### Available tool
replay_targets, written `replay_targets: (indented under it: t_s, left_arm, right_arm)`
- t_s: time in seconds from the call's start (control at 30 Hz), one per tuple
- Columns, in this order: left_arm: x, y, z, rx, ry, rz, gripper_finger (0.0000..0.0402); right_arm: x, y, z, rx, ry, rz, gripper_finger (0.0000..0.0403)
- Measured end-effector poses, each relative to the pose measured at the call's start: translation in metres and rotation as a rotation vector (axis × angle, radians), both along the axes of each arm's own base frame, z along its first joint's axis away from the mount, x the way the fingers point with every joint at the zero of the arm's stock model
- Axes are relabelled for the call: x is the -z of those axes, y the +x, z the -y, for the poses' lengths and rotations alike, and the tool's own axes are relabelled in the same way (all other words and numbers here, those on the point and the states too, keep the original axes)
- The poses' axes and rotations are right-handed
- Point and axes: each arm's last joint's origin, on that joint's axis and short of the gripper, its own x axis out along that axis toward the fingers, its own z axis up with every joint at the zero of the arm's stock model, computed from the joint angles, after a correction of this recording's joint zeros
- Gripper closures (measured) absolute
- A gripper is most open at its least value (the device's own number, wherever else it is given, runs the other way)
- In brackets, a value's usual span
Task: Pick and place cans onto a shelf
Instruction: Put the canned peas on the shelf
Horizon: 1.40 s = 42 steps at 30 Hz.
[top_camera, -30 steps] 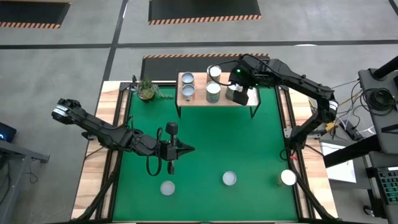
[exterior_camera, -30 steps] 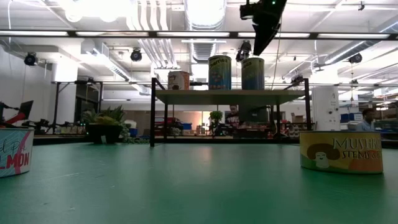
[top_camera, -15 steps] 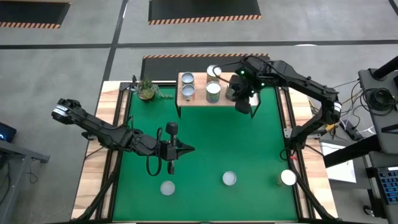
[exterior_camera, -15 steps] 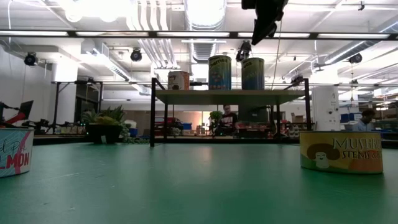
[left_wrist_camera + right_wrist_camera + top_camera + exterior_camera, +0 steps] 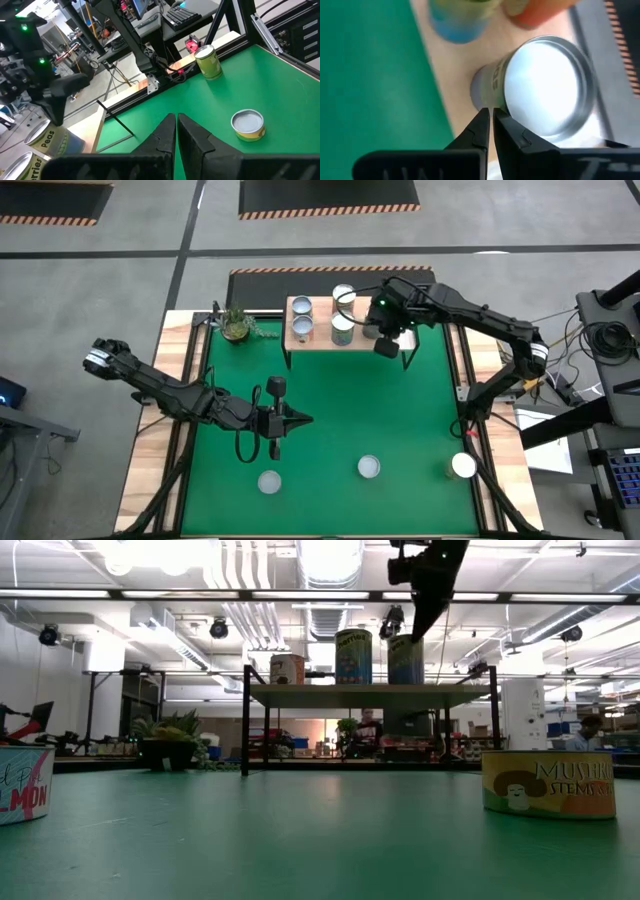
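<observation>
Over the right end of the small wood-topped shelf with thin black legs (image 5: pixel 345 338), the right end effector (image 5: pixel 385 346) hung clenched and empty above a silver-topped tin can (image 5: pixel 547 85). Three more shiny-lidded cans (image 5: pixel 369 468) sat on the green bench (image 5: pixel 330 410). The left end effector (image 5: pixel 277 421) waited mid-bench, also clenched.
</observation>
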Motion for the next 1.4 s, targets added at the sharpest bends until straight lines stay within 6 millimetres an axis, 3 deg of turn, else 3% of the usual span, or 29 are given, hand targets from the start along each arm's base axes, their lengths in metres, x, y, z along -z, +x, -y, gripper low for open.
replay_targets:
  t_s: [0.17,0.43,0.67,0.9,1.4]
  left_arm:
    - [0.000,0.000,0.000,0.000,0.000,0.000,0.0402]
    - [0.000,0.000,0.000,0.000,0.000,0.000,0.0402]
    - [0.000,0.000,0.000,0.000,0.000,0.000,0.0402]
    - [0.000,0.000,0.000,0.001,0.004,0.000,0.0402]
    - [0.000,0.000,0.000,0.001,0.004,0.000,0.0402]
  right_arm:
    - [-0.001,-0.003,0.006,0.063,-0.124,-0.055,0.0390]
    - [0.000,0.001,0.004,0.007,-0.037,-0.001,0.0390]
    - [0.003,0.003,0.016,0.049,-0.149,-0.047,0.0390]
    - [0.004,0.004,0.023,0.035,-0.092,0.005,0.0390]
    - [0.002,0.003,0.040,0.052,-0.208,0.024,0.0390]
